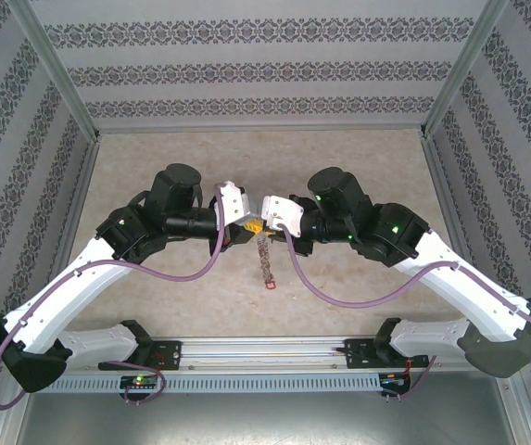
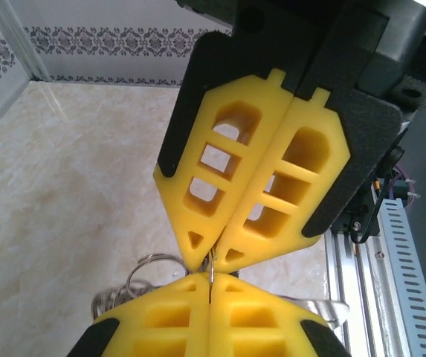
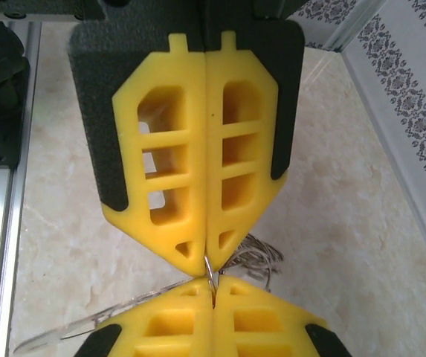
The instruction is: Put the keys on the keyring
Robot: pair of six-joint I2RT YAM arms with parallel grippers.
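Aluminium rail [image 1: 265, 348] at the near edge of the bench [image 1: 228, 311] carries the two arm bases, on the near side of the keyring [image 1: 266, 260]. The one keyring trails toward that rail as a thin string of small keys, with a single red tag [image 1: 271, 286] at its near end; the keys are too bunched to count.

At the keyring's far end the two grippers meet tip to tip. The left gripper [image 2: 210, 282] and the right gripper [image 3: 213, 286] each have their yellow fingers pressed together on the same thin grey wire, apparently the keyring's hoop. One silver key blade [image 3: 86, 327] juts out beside that pinch.

The threading looks under way, not finished: whether the black-tagged key sits on the hoop cannot be told, and letting go is left to do. Beyond the keyring stand three patterned walls [image 1: 265, 74].
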